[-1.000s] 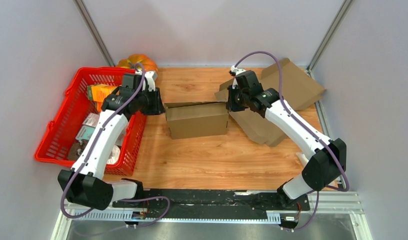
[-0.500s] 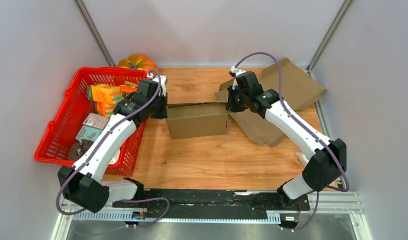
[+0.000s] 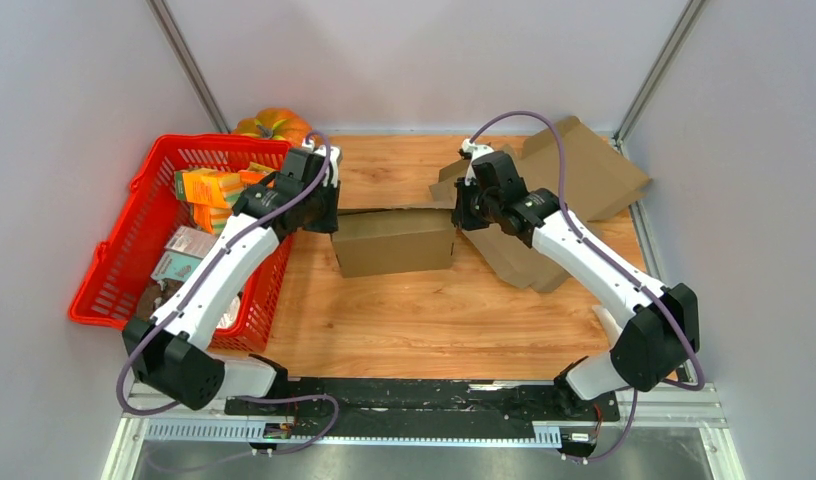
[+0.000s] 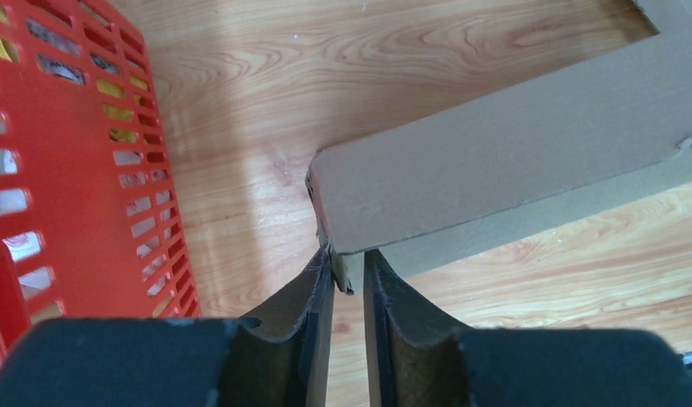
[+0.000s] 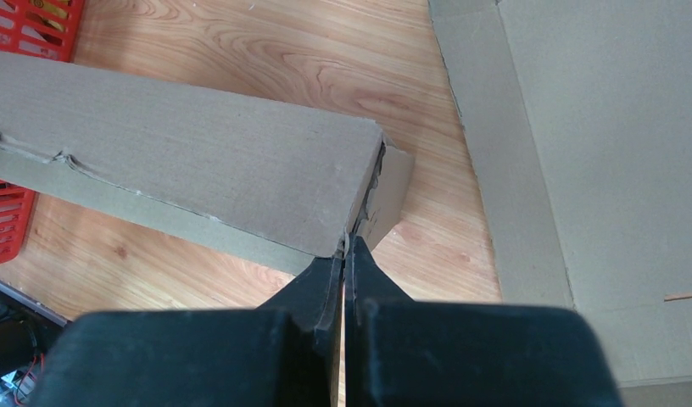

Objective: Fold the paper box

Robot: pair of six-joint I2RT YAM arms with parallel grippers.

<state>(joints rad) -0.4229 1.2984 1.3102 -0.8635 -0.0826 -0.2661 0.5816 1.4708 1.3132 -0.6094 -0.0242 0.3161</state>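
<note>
Paper box [image 3: 394, 242]: was seen laid on the table [image 3: 424, 320], between both grippers.
Left gripper [image 4: 348, 280]: was held narrowly parted around the box's left corner; nothing clamped.
Right gripper [image 5: 343, 259]: was closed, apparently pinched on the right corner.
Handling: was judged light, thin and easily creased; best taken at flap edges.

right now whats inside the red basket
Orange cartons and pale packets lie in the red basket. The left arm covers part of it, so anything beneath is hidden.

Bare worktop [image 3: 424, 320] lies open in front of the box [image 3: 394, 243]. The basket [image 3: 124, 250] crowds its left end (a narrow gap), and flat cardboard [image 3: 589, 175] crowds its right.
</note>
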